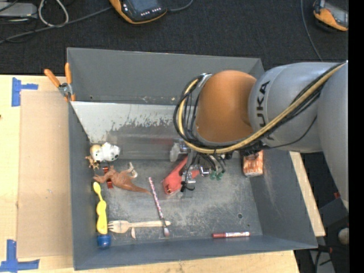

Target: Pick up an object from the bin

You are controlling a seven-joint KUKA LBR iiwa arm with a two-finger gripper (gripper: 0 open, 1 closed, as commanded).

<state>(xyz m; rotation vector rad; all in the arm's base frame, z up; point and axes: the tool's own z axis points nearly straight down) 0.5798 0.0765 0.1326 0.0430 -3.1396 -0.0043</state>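
Tool [192, 178] over one red object [172, 183], one fork [136, 226], one pen [230, 234]

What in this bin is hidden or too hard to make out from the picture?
Camera view:
The red thing in the middle: the gripper covers its right end, so its kind is unclear.
The brown block at right: the arm overlaps its top.
The green bit beside the gripper: too small to name.

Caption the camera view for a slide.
The gripper sits low in the grey bin beside a red object at its middle, a brown toy animal nearby.
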